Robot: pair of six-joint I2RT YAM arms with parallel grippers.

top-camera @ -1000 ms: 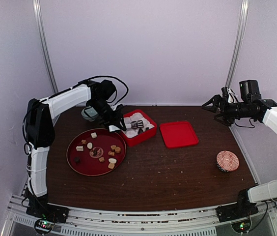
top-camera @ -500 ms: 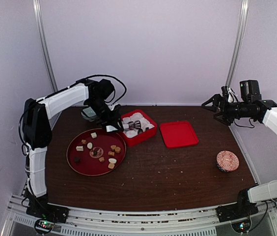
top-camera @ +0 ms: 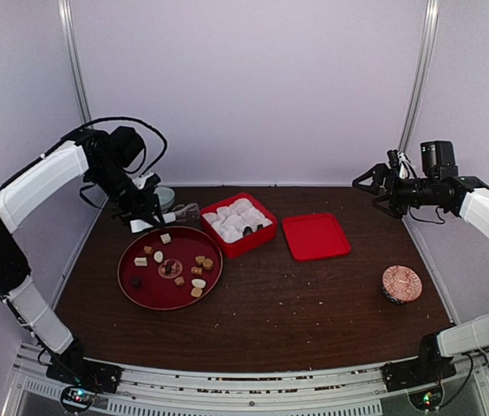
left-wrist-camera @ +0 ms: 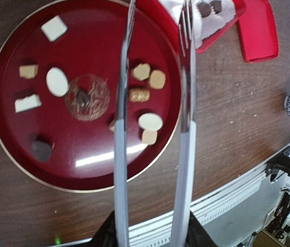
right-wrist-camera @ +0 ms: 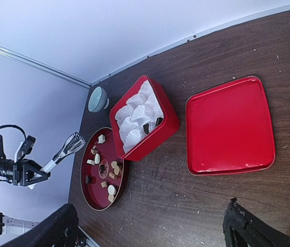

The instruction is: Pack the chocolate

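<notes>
Several chocolate pieces [top-camera: 198,260], dark, tan and cream, lie on the round red plate [top-camera: 153,293]; the left wrist view shows them [left-wrist-camera: 150,121] on the plate [left-wrist-camera: 93,51]. Two dark pieces [top-camera: 246,228] sit among white paper cups in the red box [top-camera: 249,245]. My left gripper [top-camera: 136,215] is shut on the metal tongs [top-camera: 173,213], held above the plate's far edge. The tong arms [left-wrist-camera: 186,128] stand apart with nothing between the tips. My right gripper [top-camera: 374,186] is open and empty, high at the far right.
The red lid [top-camera: 316,236] lies right of the box. A small patterned bowl [top-camera: 401,282] sits at the right. A pale bowl [top-camera: 166,196] stands at the back left, behind the tongs. Walls close in on the left, back and right.
My left arm has swung left and pulled the tongs out of the red box to the plate's far edge. Dark pieces stay in the box. The right arm has barely moved.
</notes>
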